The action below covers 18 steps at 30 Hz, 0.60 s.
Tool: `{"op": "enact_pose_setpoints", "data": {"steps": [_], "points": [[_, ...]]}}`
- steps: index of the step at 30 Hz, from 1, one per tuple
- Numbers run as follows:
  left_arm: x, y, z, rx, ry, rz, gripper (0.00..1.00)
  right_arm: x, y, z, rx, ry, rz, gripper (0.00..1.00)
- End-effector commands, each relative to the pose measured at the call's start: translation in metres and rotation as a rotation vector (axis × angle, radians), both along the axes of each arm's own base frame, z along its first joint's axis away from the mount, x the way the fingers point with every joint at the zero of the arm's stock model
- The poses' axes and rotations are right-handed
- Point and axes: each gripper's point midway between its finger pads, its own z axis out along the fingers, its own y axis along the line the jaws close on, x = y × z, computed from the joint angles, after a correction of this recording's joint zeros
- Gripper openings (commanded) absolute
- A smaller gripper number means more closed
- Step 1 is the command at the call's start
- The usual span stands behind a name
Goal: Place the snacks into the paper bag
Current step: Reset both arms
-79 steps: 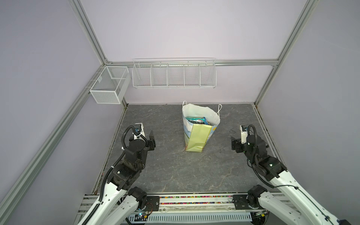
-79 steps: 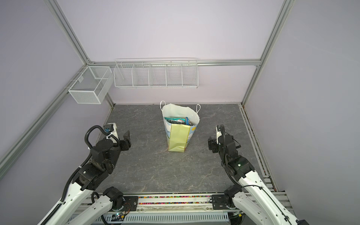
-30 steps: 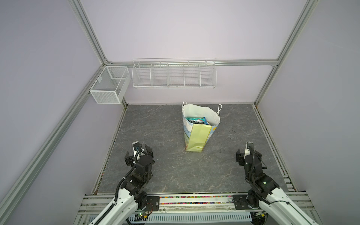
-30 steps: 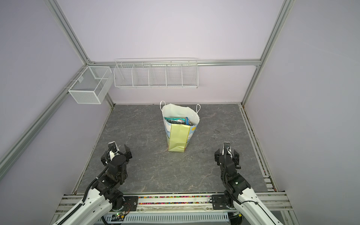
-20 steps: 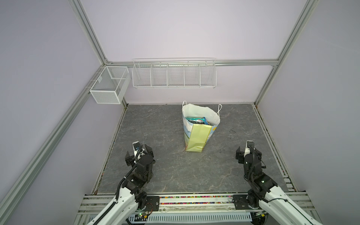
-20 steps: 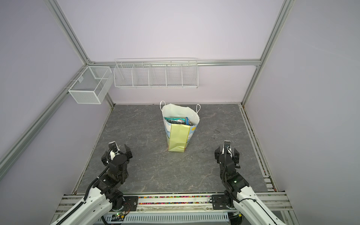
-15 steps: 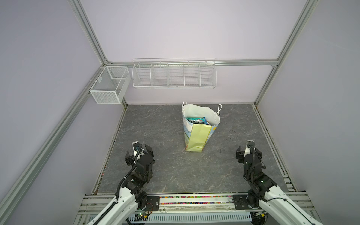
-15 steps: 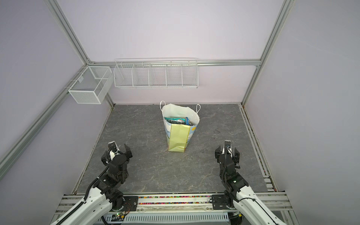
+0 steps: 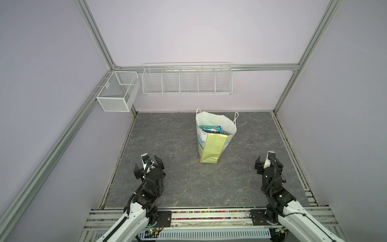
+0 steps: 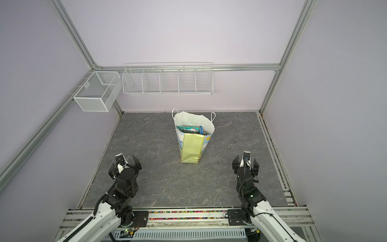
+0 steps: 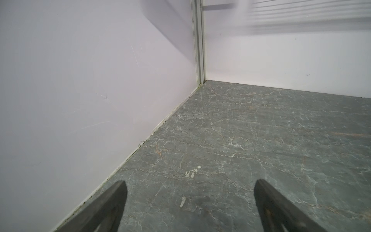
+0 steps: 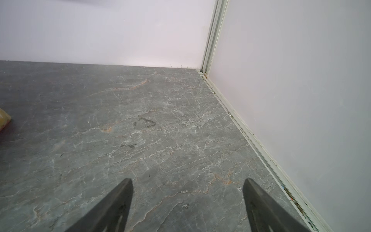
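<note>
The paper bag (image 9: 213, 146) (image 10: 191, 148) stands upright and open at mid-table, its pale yellow-green side panel facing me. Snacks (image 9: 210, 130) (image 10: 188, 130) lie inside it; a teal packet and a blue one show at the mouth. My left gripper (image 9: 148, 164) (image 10: 124, 164) (image 11: 190, 181) rests low at the front left, open and empty, well away from the bag. My right gripper (image 9: 269, 162) (image 10: 245, 161) (image 12: 187, 179) sits low at the front right, open with only bare tabletop between its fingers. A corner of the bag (image 12: 4, 120) shows in the right wrist view.
A white mesh basket (image 9: 118, 94) hangs on the left wall and a long wire rack (image 9: 187, 79) on the back wall, both above the table. Walls close in the grey marbled tabletop (image 9: 178, 184) on three sides. The arms' mounting rail (image 9: 209, 213) runs along the front.
Since the earliest frames both arms have drawn back from beside the bag to low positions at the front. Over the last second they barely move. The bag stays put.
</note>
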Motion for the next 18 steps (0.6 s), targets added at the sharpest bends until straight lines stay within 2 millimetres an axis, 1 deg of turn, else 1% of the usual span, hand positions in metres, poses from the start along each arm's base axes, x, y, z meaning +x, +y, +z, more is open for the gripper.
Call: {"op": "enact_pose_setpoints", "data": {"steps": [1,7,18], "points": [[-0.001,0.004,0.004,-0.007,-0.038,0.022,0.99,0.001,-0.005,0.006,0.001,-0.050,-0.024,0.88],[-0.002,0.011,0.005,-0.033,-0.091,0.046,0.99,0.001,-0.013,0.008,0.026,-0.109,-0.053,0.88],[0.005,0.018,0.003,-0.051,-0.099,0.075,0.99,0.009,-0.018,0.006,0.051,-0.120,-0.064,0.88]]}}
